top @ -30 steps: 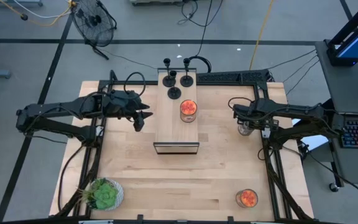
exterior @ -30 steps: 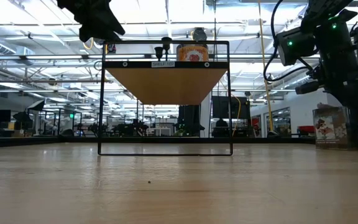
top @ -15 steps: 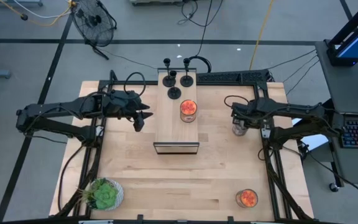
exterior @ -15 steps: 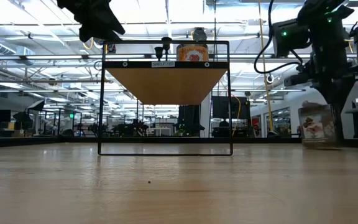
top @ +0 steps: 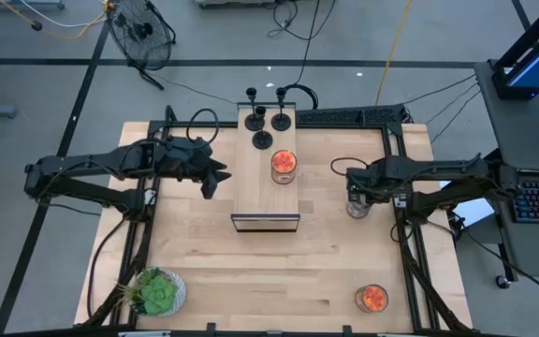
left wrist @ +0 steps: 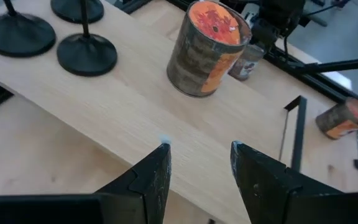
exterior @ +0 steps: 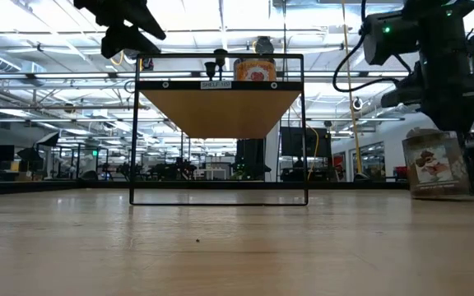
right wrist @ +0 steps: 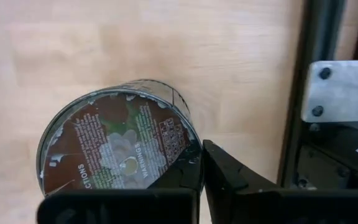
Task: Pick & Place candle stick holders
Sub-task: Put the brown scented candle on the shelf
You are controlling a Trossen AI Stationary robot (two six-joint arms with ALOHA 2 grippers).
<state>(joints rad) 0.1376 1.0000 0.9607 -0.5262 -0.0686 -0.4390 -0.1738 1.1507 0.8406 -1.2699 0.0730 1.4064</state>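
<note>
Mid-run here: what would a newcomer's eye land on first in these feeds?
Probably the raised wooden shelf at the table's middle, with three black candle stick holders clustered at its far end and an orange-topped jar just nearer. Next, the right gripper, right of the shelf, shut on a glass jar that looks tilted off the table, while the left gripper hovers open at the shelf's left edge.

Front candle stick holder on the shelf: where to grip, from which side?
Grip the front candle stick holder by its thin upright stem, descending from above. The flat round base offers no grip, and the orange jar stands close in front. The left gripper hovers open beside the shelf.
</note>
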